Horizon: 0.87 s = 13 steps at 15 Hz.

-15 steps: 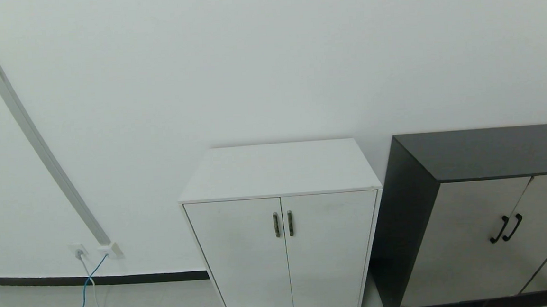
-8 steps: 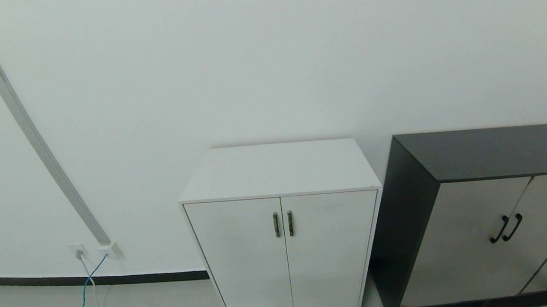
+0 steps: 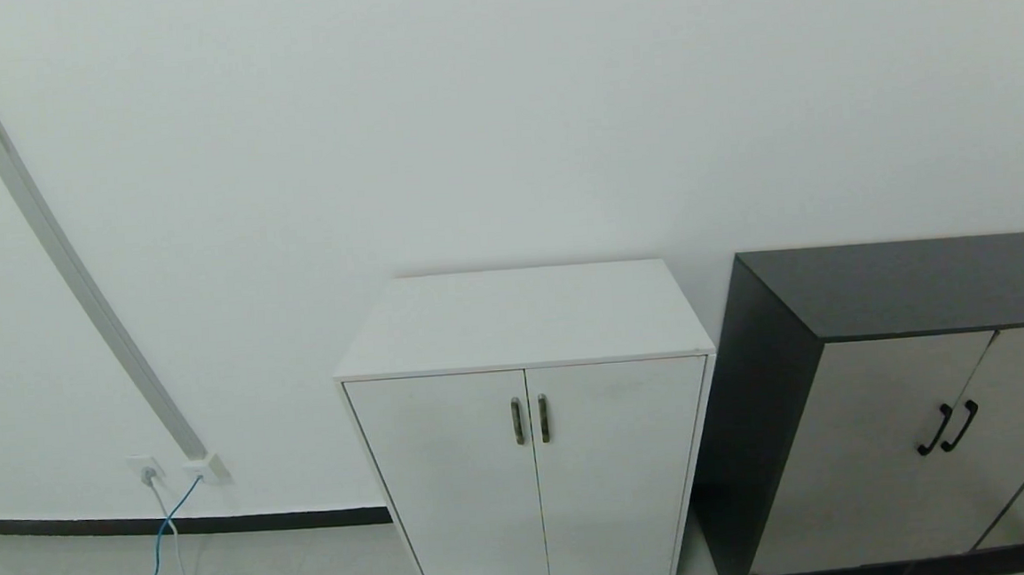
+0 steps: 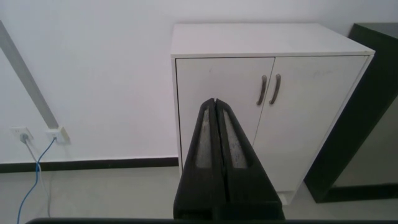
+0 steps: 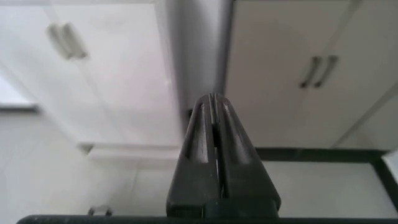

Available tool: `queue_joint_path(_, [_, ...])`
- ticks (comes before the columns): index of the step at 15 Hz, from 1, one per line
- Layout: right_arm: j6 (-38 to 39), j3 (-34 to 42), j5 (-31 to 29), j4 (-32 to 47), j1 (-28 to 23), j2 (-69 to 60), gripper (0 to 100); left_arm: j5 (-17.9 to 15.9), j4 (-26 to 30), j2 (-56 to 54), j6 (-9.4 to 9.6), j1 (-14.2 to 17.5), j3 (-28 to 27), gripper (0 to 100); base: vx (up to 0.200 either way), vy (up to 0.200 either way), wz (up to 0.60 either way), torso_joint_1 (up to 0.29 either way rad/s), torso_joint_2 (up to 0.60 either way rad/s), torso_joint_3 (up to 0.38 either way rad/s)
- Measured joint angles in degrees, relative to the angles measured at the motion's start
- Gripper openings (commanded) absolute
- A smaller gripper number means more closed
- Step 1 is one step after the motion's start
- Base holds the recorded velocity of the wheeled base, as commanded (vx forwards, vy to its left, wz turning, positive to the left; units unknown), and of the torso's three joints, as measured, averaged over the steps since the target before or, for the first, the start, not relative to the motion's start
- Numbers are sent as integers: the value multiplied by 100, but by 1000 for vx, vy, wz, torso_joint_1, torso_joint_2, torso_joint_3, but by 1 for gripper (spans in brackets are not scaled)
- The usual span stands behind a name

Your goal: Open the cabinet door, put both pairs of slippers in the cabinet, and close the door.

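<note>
A small white cabinet [image 3: 529, 429] stands against the wall with both doors closed; two dark vertical handles [image 3: 530, 420] meet at the middle seam. The left wrist view shows the same cabinet [image 4: 267, 93] and its handles [image 4: 268, 90] ahead of my left gripper [image 4: 215, 102], which is shut with nothing in it and held well short of the doors. My right gripper [image 5: 214, 98] is shut and empty too, level with the gap between the white cabinet [image 5: 106, 74] and the darker one.
A larger black cabinet [image 3: 909, 388] with grey doors and black handles [image 3: 947, 427] stands close on the right. Wall sockets [image 3: 176, 471] with a blue cable [image 3: 159, 549] are at the left, under a slanted cable duct [image 3: 56, 244]. Grey floor lies in front.
</note>
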Motion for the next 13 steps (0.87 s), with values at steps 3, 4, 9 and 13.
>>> queue_joint_path(3, [115, 7, 27, -11, -32, -466, 0, 0, 0, 0, 0, 7, 0, 0, 0, 0, 0, 0, 0, 0])
queue_joint_path(4, [166, 7, 55, -11, -39, -529, 0, 0, 0, 0, -1, 7, 0, 0, 0, 0, 0, 0, 0, 0])
queue_joint_path(9, [396, 10, 152, -18, -22, -652, 0, -1, 0, 0, 22, 7, 0, 0, 0, 0, 0, 0, 0, 0])
queue_joint_path(13, [379, 10, 150, -16, -22, -666, 0, 0, 0, 0, 18, 5, 0, 0, 0, 0, 0, 0, 0, 0])
